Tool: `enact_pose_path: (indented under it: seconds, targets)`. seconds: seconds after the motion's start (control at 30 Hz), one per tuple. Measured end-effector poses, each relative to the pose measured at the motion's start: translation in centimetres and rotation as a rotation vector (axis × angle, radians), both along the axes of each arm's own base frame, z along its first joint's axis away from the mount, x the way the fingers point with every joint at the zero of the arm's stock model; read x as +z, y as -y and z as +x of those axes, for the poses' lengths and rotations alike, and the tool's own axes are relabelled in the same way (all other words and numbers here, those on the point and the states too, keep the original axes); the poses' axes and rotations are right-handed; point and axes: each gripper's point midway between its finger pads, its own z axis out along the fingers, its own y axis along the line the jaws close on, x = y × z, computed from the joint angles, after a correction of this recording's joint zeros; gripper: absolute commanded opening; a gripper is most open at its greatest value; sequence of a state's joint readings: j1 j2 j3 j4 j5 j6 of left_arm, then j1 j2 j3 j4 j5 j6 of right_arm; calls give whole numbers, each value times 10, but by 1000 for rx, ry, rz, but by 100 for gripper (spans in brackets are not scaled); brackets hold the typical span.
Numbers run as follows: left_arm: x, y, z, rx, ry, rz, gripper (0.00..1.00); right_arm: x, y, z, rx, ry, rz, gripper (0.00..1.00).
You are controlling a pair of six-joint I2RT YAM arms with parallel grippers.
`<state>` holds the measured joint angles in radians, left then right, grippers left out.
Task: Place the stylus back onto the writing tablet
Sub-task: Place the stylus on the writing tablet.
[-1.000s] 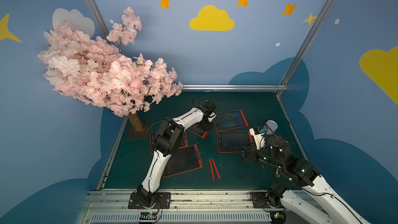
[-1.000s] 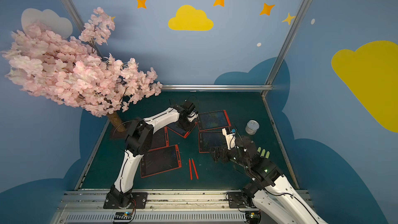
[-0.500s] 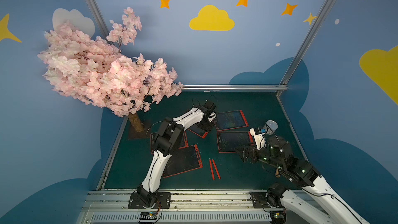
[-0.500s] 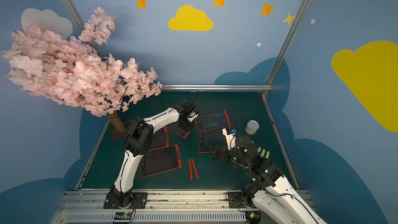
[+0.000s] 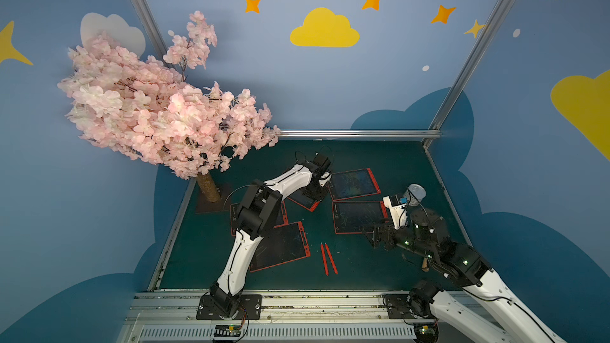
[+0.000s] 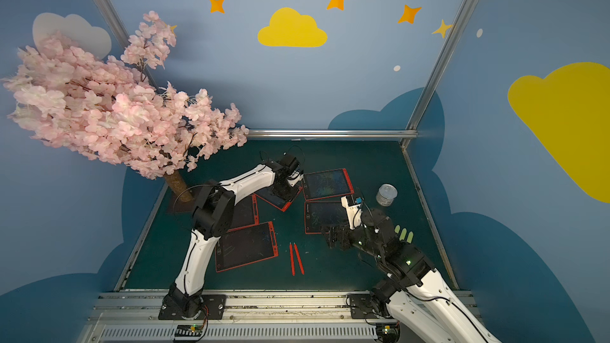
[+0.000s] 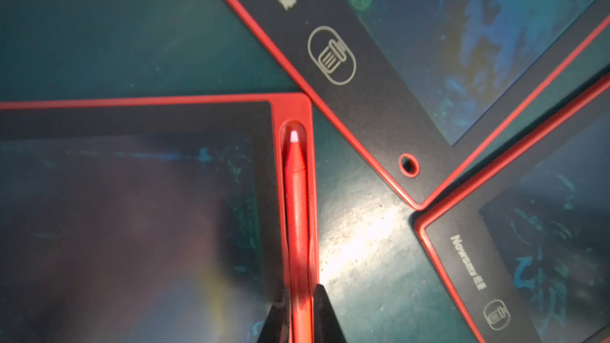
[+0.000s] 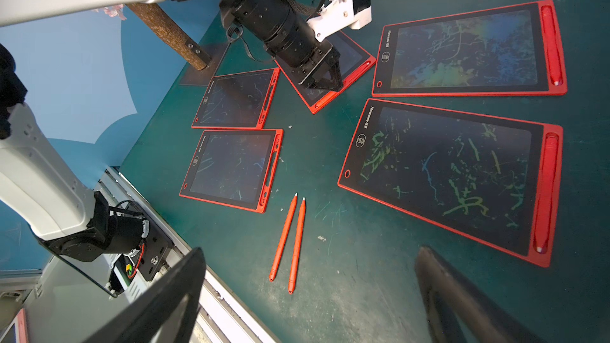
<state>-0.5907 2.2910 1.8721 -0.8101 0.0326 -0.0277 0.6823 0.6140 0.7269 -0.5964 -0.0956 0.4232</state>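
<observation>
The left hand (image 7: 299,292) flanks the rear of a slim red plastic stylus (image 7: 297,212) lying in the edge groove of a red-framed black writing tablet (image 7: 132,209); pinching or loose, I cannot tell. The right hand (image 8: 312,249) hangs spread wide.

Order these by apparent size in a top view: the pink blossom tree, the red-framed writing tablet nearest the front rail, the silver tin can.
1. pink blossom tree, though its crown rises toward the camera.
2. red-framed writing tablet.
3. silver tin can.
</observation>
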Motion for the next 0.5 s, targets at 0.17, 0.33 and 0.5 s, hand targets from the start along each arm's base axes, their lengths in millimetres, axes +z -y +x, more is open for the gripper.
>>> enact_pose_path:
  seconds: [0.17,0.33,0.5]
  targets:
    - [7,3,1,6,0,-17,12,0,0,0,0,-1,0,98]
    - [8,3,-2,10,-15,-18,7,0,0,0,-1,-3,2,98]
    - [8,2,-3,16,-19,-16,3,0,0,0,-2,-5,4,98]
